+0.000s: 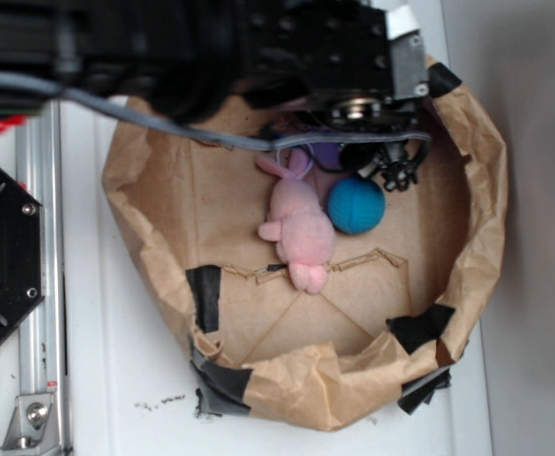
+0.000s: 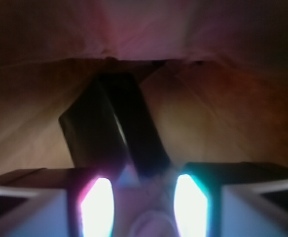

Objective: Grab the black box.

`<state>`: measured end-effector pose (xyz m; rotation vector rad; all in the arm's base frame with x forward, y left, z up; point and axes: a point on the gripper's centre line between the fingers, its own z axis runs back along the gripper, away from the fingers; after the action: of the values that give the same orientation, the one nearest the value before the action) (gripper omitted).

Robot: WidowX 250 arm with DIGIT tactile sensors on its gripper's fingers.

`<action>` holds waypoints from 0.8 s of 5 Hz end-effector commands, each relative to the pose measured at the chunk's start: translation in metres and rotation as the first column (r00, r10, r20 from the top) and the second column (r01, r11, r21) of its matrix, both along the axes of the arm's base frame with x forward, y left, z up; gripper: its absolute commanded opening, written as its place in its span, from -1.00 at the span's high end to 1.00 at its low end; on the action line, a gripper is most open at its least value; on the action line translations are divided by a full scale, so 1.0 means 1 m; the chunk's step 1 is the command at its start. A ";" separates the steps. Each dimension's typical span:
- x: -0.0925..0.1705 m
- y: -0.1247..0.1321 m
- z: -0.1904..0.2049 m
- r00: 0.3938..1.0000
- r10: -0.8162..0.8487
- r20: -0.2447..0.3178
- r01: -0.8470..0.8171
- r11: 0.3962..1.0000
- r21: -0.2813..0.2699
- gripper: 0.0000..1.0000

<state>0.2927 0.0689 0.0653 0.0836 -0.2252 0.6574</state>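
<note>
The gripper hung at the far rim of a crumpled brown-paper nest on a white tabletop. In the dim wrist view the black box lay on the paper just ahead of the fingers; whether they were clenched, I cannot tell. A teal ball and pink plush bunny sat beside them

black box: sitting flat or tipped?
Tipped. In the wrist view the black box leans on an edge against the brown paper, ahead of the gripper. The exterior view hides it.
</note>
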 end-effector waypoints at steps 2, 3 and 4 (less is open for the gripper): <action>-0.016 -0.020 0.043 0.960 -0.278 0.015 0.276 0.957 0.086 1.00; -0.016 -0.020 0.043 0.960 -0.278 0.015 0.276 0.957 0.086 -1.00; -0.016 -0.020 0.043 0.960 -0.278 0.015 0.276 0.957 0.086 -1.00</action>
<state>0.2726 0.0333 0.0942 0.1264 -0.2346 0.3794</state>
